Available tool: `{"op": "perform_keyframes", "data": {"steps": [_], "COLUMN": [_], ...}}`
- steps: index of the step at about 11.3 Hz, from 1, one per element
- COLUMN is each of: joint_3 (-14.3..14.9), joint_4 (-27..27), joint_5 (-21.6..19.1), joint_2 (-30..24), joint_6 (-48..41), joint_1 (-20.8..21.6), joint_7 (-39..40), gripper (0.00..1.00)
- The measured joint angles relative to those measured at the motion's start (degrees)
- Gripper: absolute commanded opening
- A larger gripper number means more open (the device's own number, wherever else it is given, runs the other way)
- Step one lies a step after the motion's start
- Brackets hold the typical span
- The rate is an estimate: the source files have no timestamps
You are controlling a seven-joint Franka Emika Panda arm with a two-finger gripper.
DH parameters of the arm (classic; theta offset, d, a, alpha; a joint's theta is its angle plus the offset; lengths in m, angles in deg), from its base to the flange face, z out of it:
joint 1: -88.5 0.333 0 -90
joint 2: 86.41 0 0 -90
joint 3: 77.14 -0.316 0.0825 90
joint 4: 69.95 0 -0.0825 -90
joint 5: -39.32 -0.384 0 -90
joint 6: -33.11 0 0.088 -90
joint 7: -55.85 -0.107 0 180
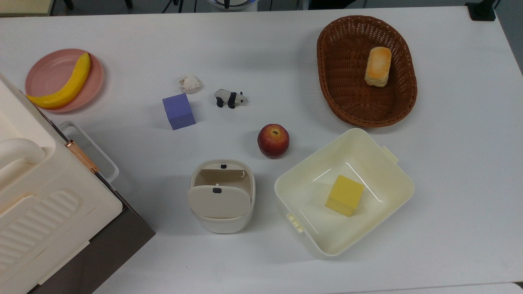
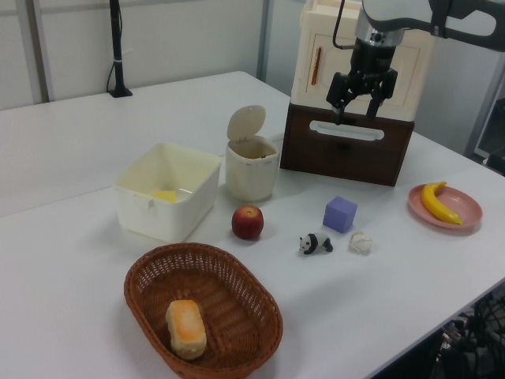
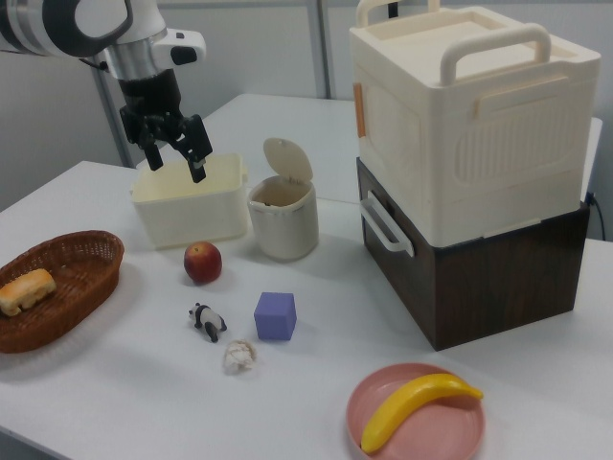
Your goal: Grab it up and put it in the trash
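A: Where is your wad (image 1: 190, 83) right now?

B: It lies on the table (image 1: 261, 49), in the top view just above the purple cube (image 1: 178, 111) and close to the left of the panda (image 1: 231, 98), touching neither. In the right view you see it near the front edge, below and between the panda and the cube.

A: And your gripper (image 2: 360, 91)?

B: It hangs high in the air, fingers spread apart with nothing between them. In the left view it sits in front of the cream box (image 2: 365, 47) that is stacked on the dark brown box (image 2: 347, 150), well above and away from the wad. In the right view you find it (image 3: 170, 142) over the tub (image 3: 189, 204), pointing down.

A: What about the bin (image 1: 222, 196)?

B: It stands upright beside the tub, below the apple (image 1: 273, 141) in the top view. Its flap is tipped up, so you can look into the opening; a small dark dot shows on the flap. The wad is well apart from it, with the cube between them.

A: Anything else you should note on the table?

B: A yellow block (image 1: 344, 195) lies inside the tub. A banana (image 1: 65, 84) rests on a pink plate (image 1: 48, 73) at the top view's left. A bread roll (image 1: 378, 66) lies in the wicker basket (image 1: 347, 102) at the top view's upper right.
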Motion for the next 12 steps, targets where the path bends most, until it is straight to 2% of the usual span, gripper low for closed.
{"op": "perform_keyframes", "data": {"steps": [7, 12], "joint_3": [-0.1, 0.0], "joint_4": [0.7, 13.8], "joint_5": [0.0, 0.0], "joint_2": [-0.8, -10.1], "joint_6": [1.6, 9.7], "joint_1": [0.0, -0.7], "joint_7": [0.0, 0.0], "gripper": [1.00, 1.00]}}
